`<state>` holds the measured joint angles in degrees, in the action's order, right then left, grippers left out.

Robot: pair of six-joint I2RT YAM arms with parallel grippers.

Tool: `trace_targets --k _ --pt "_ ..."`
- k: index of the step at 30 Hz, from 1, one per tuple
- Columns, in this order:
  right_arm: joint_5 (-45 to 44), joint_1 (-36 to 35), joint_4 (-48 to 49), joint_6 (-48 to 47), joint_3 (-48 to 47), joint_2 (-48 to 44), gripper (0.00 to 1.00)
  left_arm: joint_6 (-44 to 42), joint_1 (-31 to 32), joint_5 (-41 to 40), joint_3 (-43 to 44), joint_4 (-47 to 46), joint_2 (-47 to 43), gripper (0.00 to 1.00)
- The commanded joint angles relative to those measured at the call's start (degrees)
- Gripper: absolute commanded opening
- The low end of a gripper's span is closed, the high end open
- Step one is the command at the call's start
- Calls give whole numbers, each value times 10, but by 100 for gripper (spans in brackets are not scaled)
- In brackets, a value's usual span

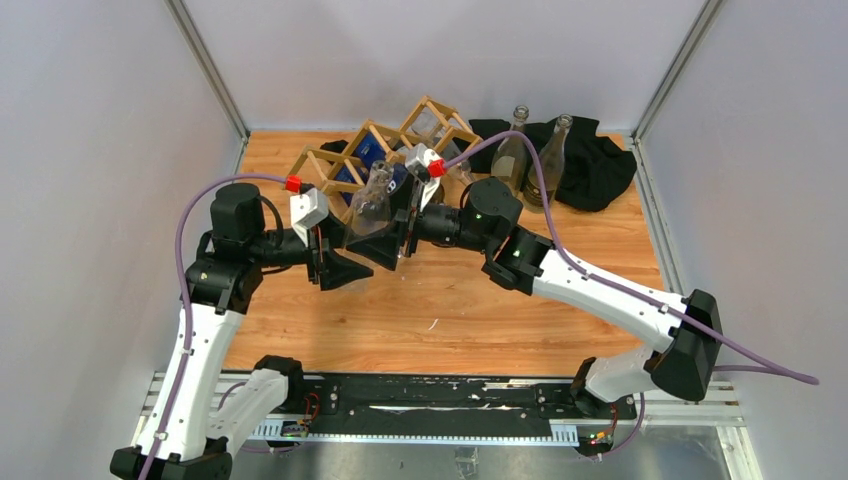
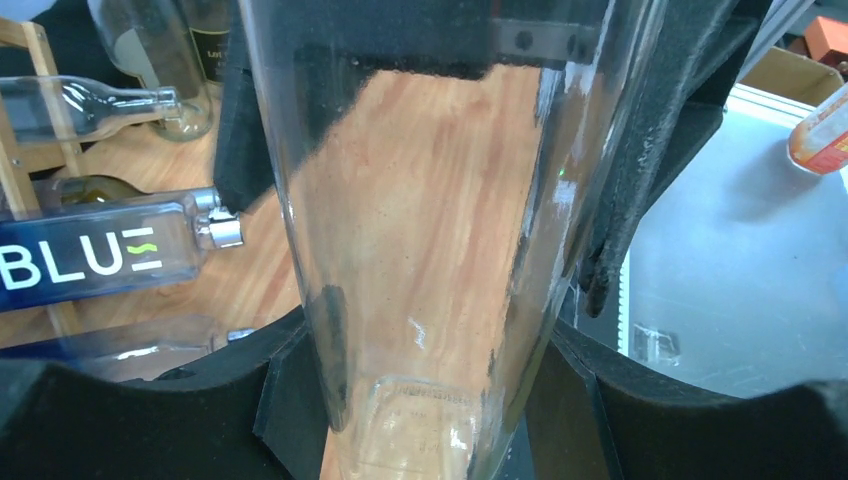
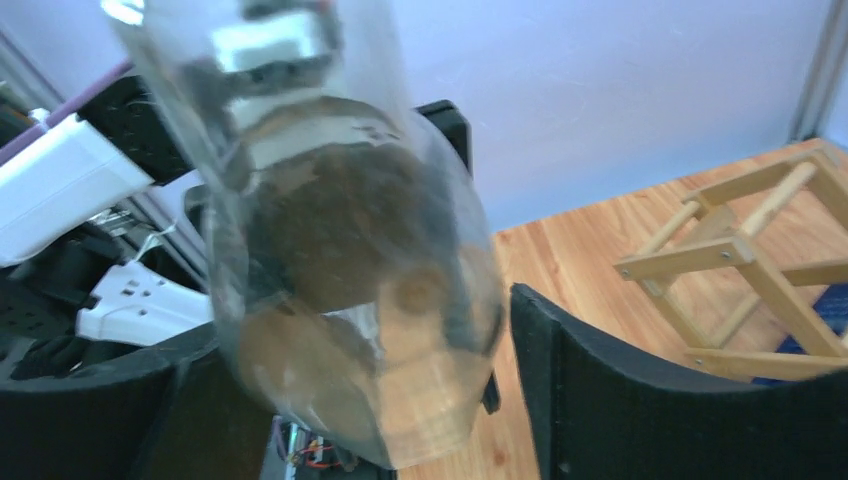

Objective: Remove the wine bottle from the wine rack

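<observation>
A clear glass wine bottle (image 1: pixel 372 195) hangs above the table just in front of the wine rack (image 1: pixel 338 160), neck pointing toward it. My left gripper (image 1: pixel 338 266) is shut on it; in the left wrist view both black pads press the bottle (image 2: pixel 430 200) near its base, at the gripper (image 2: pixel 430 400). My right gripper (image 1: pixel 387 246) stands open around the same bottle (image 3: pixel 350 250) from the other side. A narrow gap shows beside its right finger (image 3: pixel 600 400). The light wooden rack (image 3: pixel 740 260) lies behind.
A blue bottle (image 2: pixel 90 255) and other clear bottles (image 2: pixel 90 100) lie in the rack's cells. Two bottles (image 1: pixel 515 150) stand at the back right next to a black cloth (image 1: pixel 595 165). Grey walls close in the wooden table (image 1: pixel 450 310).
</observation>
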<state>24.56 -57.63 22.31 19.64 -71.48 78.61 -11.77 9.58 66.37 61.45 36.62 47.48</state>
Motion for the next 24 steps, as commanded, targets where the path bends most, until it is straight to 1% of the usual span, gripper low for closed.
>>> trace_targets --k 1,4,5,6,7,8,9,10,11,12,15,18,24 --pt "32 -2 28 -20 -20 3 71 -3 4 51 7 11 -8 0" --pt "34 -3 9 -29 -25 -1 41 -6 4 51 7 18 -7 0" --pt "33 -2 5 -33 -25 -3 28 -7 4 47 6 19 -7 0" --pt "29 -2 -1 -38 -26 -7 12 -9 4 40 8 20 -6 6" --pt "19 -2 -11 -43 -25 -11 2 -10 4 27 8 23 -7 22" --pt "6 -1 -20 -47 -23 -18 0 -17 4 12 10 32 -6 49" --pt "-4 1 -28 -51 -19 -26 0 -28 4 -5 15 45 -4 67" --pt "-16 5 -34 -55 -14 -35 0 -47 4 -23 18 58 -1 88" --pt "-22 10 -44 -57 -8 -44 0 -60 4 -44 23 66 2 97" --pt "-31 16 -54 -61 -3 -53 0 -69 4 -68 28 75 7 100" --pt "-61 35 -93 -75 19 -88 0 -95 4 -132 57 107 30 100" --pt "-111 64 -142 -90 47 -131 0 -110 4 -193 87 125 54 100" --pt "-176 174 -186 -85 142 -218 0 -115 3 -310 129 126 82 100"
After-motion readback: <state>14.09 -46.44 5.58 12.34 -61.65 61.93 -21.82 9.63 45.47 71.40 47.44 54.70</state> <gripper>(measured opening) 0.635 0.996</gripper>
